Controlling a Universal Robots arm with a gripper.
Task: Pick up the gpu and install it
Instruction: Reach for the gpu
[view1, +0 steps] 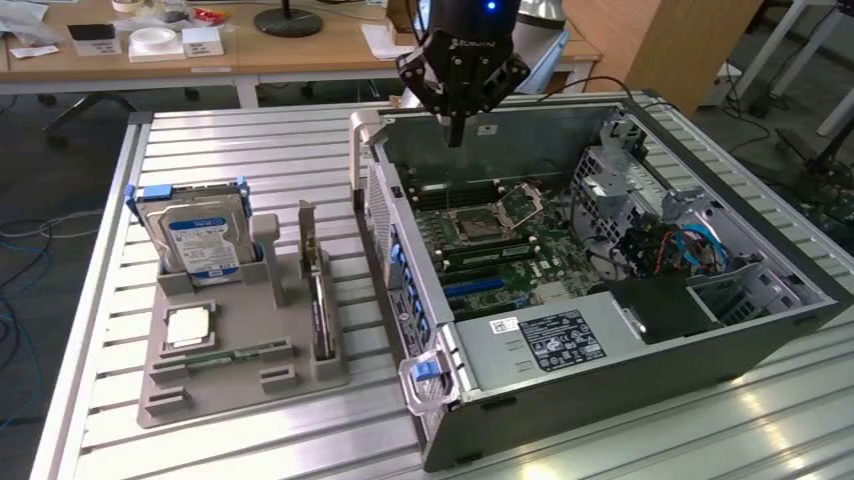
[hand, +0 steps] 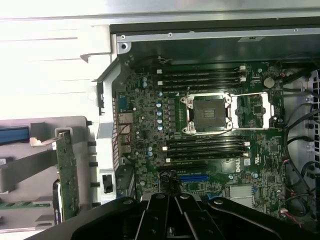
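While your gripper (view1: 457, 138) hung shut and empty over the open case (view1: 601, 400) at the frame's upper middle, the gpu (view1: 318, 290) stood on edge in the tray (view1: 227, 390) at lower left, well apart from it. You were at the pick step, not yet begun. I judged it called for open jaws squared to the card's thin top edge.

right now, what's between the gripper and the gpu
In the exterior view, the computer case's side wall stands between the gripper and the gpu in its holder.
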